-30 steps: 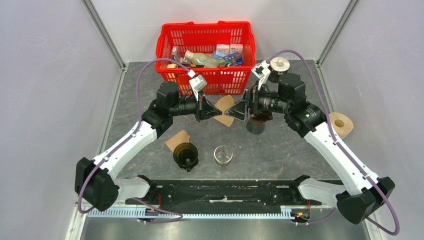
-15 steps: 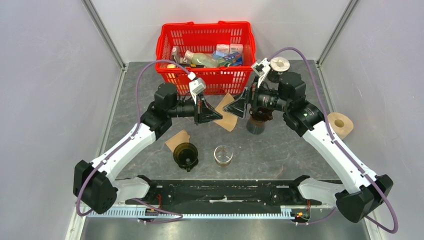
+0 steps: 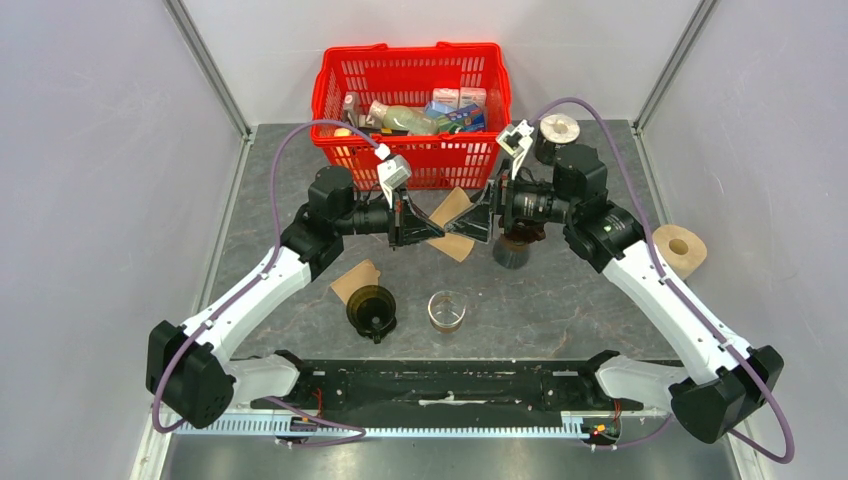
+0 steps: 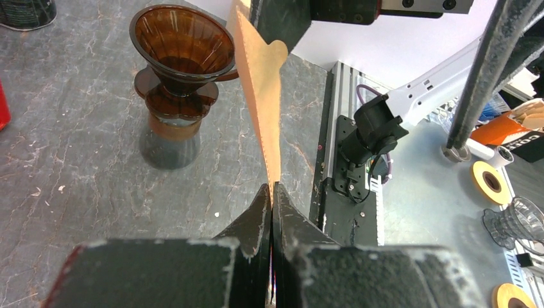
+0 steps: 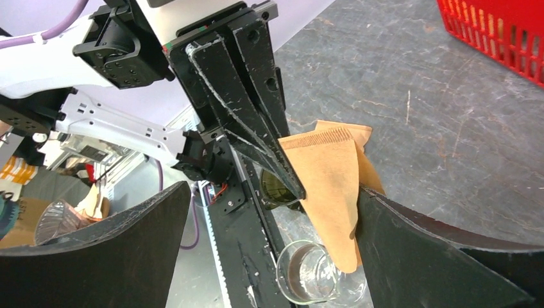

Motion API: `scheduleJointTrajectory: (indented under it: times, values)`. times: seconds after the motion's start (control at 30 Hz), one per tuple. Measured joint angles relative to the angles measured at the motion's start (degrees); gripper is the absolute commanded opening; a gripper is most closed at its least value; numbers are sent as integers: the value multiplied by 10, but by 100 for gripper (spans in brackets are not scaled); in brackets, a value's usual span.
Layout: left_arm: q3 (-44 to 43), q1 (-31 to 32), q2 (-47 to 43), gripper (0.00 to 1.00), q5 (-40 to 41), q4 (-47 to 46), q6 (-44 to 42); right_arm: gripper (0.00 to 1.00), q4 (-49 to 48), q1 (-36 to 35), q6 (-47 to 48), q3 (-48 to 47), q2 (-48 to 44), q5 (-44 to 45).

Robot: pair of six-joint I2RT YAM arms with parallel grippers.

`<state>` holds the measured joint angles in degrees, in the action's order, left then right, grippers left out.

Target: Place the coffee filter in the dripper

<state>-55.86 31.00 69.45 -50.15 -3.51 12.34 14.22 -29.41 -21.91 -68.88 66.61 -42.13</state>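
Note:
My left gripper [image 3: 428, 229] is shut on a brown paper coffee filter [image 3: 456, 226] and holds it edge-on above the table; its closed fingertips [image 4: 271, 187] pinch the filter [image 4: 260, 83]. My right gripper [image 3: 474, 222] is open and faces the filter from the right. In the right wrist view the filter [image 5: 328, 186] hangs between the wide-apart fingers of my right gripper [image 5: 274, 189], against the right finger [image 5: 410, 244]. An amber dripper [image 4: 182, 45] stands on a glass server under the right arm [image 3: 513, 250]. A dark dripper [image 3: 372, 308] sits on the table at front left.
A second brown filter [image 3: 355, 280] lies beside the dark dripper. A small glass cup [image 3: 447, 310] stands at front centre. A red basket [image 3: 330, 95] of groceries is at the back. A paper roll [image 3: 680, 246] lies at the right, and a round lid [image 3: 558, 128] at back right.
My right gripper drew back from the filter, then came in to it again, still open. My left gripper keeps hold of the filter and has barely moved.

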Motion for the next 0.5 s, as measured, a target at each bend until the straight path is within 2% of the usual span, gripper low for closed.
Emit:
scheduleJointTrajectory:
  times: [0.2, 0.5]
  values:
    - [0, 0, 0, 2, 5, 0, 0, 99, 2, 0, -10, 12, 0, -17]
    - [0, 0, 0, 2, 6, -1, 0, 86, -12, 0, -30, 45, 0, -45]
